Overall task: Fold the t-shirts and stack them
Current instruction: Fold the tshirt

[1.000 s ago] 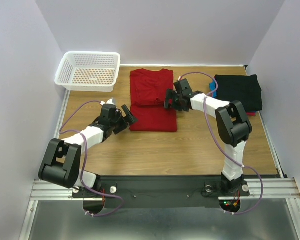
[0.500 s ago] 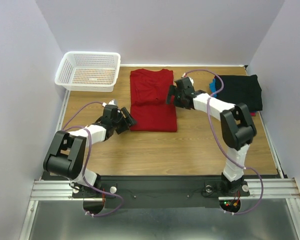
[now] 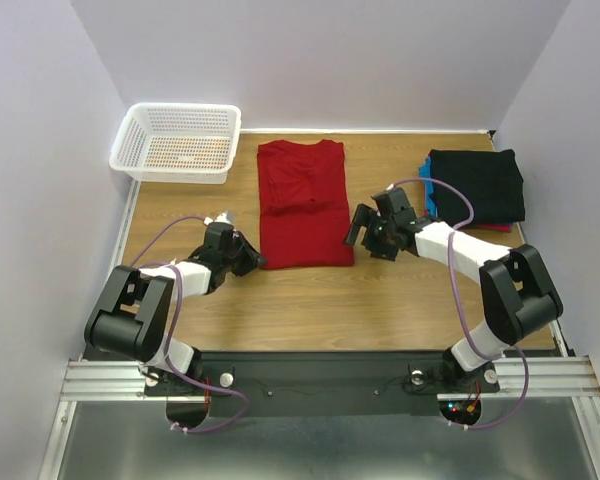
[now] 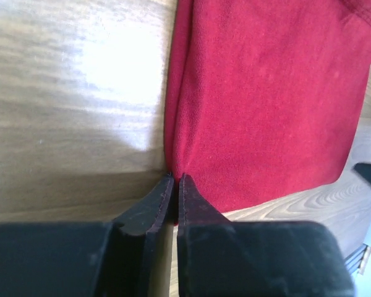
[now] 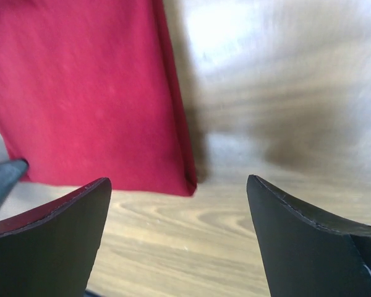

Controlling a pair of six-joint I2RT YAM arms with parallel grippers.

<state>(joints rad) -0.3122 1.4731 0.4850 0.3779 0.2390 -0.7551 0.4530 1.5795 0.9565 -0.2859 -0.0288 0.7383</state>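
Here's how we see it: the flat t-shirt [image 3: 300, 205] lies mid-table [image 3: 380, 295], a bit toward the back. The basket [image 3: 170, 172] sits behind and left of it in the far-left corner, near but apart. On the far right we've got the folded t-shirts [image 3: 477, 185] stacked, well apart from the flat one. The left gripper [image 3: 252, 258] is at its near-left corner, and the right gripper [image 3: 358, 228] is just beside the near-right corner.

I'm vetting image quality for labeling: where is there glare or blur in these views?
Left wrist: white glare patch on the glossy wooden table beside the red cloth t-shirt. Right wrist: washed-out glare on the table, whole view soft. Top external: even light, sharp.
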